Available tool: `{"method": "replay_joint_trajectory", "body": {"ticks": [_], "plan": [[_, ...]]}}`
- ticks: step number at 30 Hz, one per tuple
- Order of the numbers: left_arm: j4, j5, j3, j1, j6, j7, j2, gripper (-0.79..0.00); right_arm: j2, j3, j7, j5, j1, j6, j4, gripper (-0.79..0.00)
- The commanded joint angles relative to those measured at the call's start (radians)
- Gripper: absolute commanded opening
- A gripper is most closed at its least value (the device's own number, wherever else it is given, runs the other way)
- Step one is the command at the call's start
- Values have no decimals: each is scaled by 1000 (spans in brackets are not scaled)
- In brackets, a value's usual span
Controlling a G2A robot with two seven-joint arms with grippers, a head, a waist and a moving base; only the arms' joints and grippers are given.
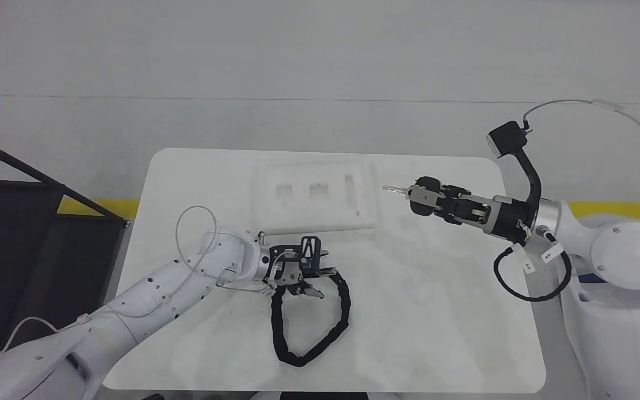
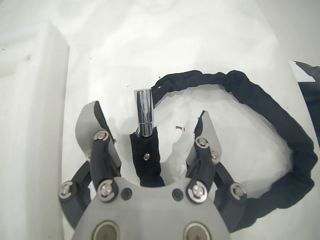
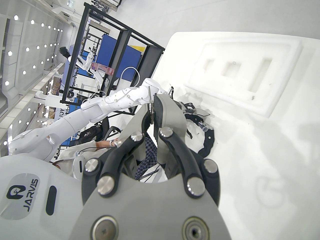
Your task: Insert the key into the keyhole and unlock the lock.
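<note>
The left jaws stand spread on either side of the lock's chrome cylinder (image 2: 143, 112), one finger (image 2: 96, 123) on each flank with a gap between pad and metal, so they touch nothing. The cylinder sticks out of a short black fabric sleeve that runs back between the fingers, and its free end points away from the wrist. The black fabric-covered chain (image 2: 287, 136) leaves from beside the cylinder's far end and curves round in a wide loop lying flat on the white counter (image 1: 430, 320); from above, the loop trails toward the counter's near edge, below the left arm's wrist. The right jaws are pressed together, pinching the key (image 1: 392, 187) by its head, with the metal blade sticking out past the fingertips and pointing toward the left arm's side of the counter. The key is held over the counter, well apart from the lock, its tip just beside the right end of the white foam tray (image 1: 258, 190). The tray lies toward the far side of the counter, with three rectangular recesses in its top, and the lock lies near its front edge.
</note>
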Motion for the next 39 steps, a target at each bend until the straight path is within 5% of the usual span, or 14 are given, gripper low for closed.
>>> {"method": "replay_joint_trajectory", "body": {"ticks": [1,5,11,18,21,39], "plan": [[-1,7,-8,6,2,-7,-1,-240,0,0,0,0,0,0,0,-785],[-3,18,-26,18,16,-31,-3,-394,0,0,0,0,0,0,0,-785],[-14,27,-54,37,13,-52,-3,-419,0,0,0,0,0,0,0,-785],[-26,49,-76,51,6,-84,-9,-585,0,0,0,0,0,0,0,-785],[-21,48,-85,55,1,-95,-13,-785,0,0,0,0,0,0,0,-785],[12,-75,-180,45,-57,-88,-40,-785,0,0,0,0,0,0,0,-785]]}}
